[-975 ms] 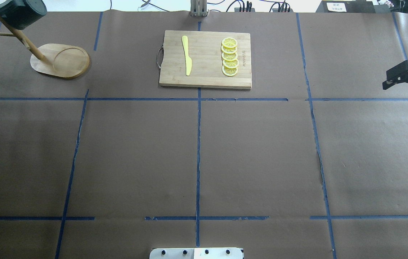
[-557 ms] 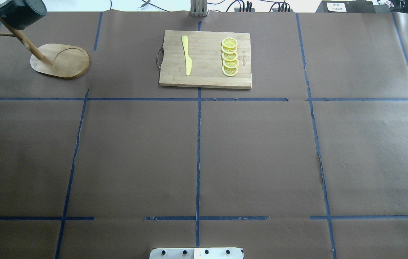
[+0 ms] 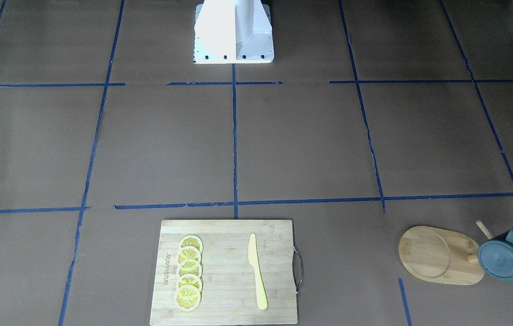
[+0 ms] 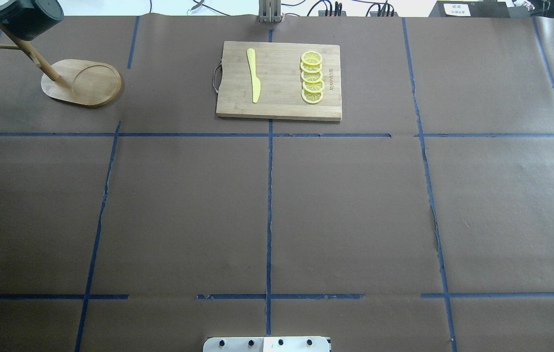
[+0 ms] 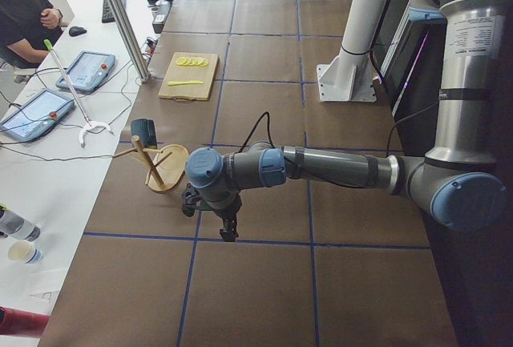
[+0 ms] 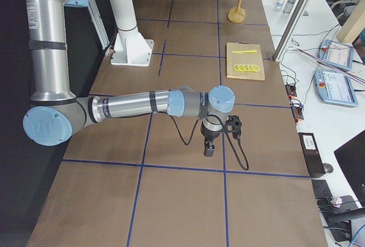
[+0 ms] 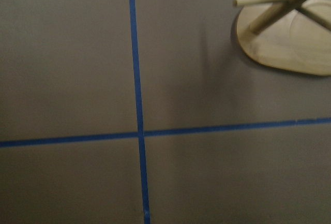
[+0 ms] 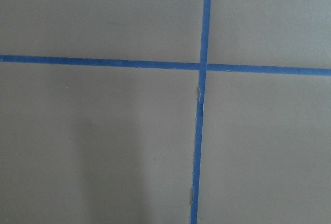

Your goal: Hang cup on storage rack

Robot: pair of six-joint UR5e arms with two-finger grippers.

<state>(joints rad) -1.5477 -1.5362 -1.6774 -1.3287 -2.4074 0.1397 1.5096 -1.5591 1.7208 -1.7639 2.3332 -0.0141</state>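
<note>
- You'll find the cup (image 4: 30,17) hanging from an upper peg of the storage rack (image 4: 83,83), off the table (image 4: 355,205), at the far corner on the robot's left
- The left gripper (image 5: 228,233) hangs over bare paper near the rack's oval base but apart from it, and lower than the cup
- The right gripper (image 6: 209,151) is well apart from both, toward the table's opposite end
- You cannot tell whether either pair of jaws is apart or together, since only the side views show them
- The table wears brown paper crossed by blue tape lines (image 4: 269,195)
- At the far middle sits a cutting board (image 4: 281,105) carrying a yellow knife (image 4: 253,76) and a row of lemon slices (image 4: 312,77)
- A seated person (image 5: 24,18) in black is at a white bench with tablets (image 5: 84,70)
- Each arm reaches out low and nearly level, its wrist bent so the gripper points down
</note>
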